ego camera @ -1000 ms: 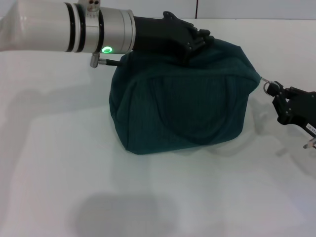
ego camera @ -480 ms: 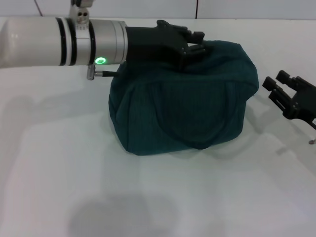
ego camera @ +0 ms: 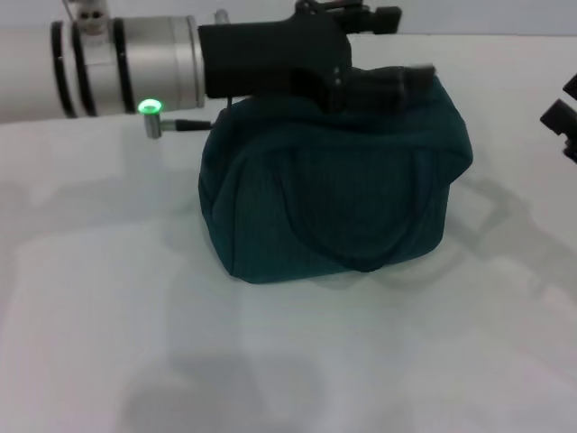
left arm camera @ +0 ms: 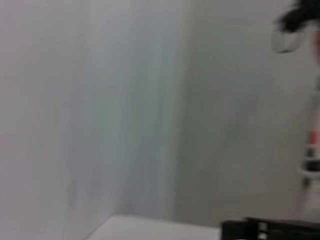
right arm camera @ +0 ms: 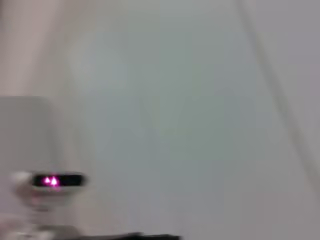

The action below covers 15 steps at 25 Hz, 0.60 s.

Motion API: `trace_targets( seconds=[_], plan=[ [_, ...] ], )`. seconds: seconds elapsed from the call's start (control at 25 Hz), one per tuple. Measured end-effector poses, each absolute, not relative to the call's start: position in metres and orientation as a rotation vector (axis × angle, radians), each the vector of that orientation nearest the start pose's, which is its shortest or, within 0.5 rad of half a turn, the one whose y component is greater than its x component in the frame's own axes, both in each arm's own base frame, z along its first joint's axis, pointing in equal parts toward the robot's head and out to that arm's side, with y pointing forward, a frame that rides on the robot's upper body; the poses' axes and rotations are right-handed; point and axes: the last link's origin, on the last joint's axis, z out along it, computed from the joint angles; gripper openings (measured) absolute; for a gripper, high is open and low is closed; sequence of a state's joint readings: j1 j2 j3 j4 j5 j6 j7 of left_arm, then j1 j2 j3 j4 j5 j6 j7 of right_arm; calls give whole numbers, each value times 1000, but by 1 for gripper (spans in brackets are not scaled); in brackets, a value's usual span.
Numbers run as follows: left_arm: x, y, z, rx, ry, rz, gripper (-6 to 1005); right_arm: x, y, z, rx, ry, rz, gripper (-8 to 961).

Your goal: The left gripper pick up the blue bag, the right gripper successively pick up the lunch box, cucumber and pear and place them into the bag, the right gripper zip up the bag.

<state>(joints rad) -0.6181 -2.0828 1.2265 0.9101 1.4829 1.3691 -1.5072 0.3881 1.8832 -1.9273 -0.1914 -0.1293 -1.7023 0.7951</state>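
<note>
The blue bag stands on the white table in the head view, bulging, with one loop handle lying down its front. Its zipper does not show. My left gripper hovers at the bag's top rear edge, turned on its side and open, its lower finger clear above the fabric. My right gripper shows only as two separate black fingertips at the right edge, open, well clear of the bag. The lunch box, cucumber and pear are out of view.
Bare white table surrounds the bag in front and to the left. Both wrist views face blurred pale walls. The right wrist view holds a small device with a pink light.
The left gripper let go of the bag's top, rose and rolled onto its side. The right gripper released the zipper ring and drew back to the right edge. The bag stayed put.
</note>
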Motion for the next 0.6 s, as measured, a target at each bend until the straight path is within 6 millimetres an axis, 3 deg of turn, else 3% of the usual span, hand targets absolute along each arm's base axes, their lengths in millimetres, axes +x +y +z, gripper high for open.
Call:
trace_targets(
  seconds=[0.12, 0.28, 0.6],
  plan=[
    [-119, 355, -7, -2836, -96, -1037, 766, 273, 284, 54, -2315, 355, 1441, 584],
    [-129, 341, -6, -2822, -90, -1154, 817, 262, 274, 68, -2478, 266, 1529, 594],
    [-181, 313, 5, -2567, -222, -1401, 833, 264, 268, 81, -2550, 220, 1525, 595]
  ],
)
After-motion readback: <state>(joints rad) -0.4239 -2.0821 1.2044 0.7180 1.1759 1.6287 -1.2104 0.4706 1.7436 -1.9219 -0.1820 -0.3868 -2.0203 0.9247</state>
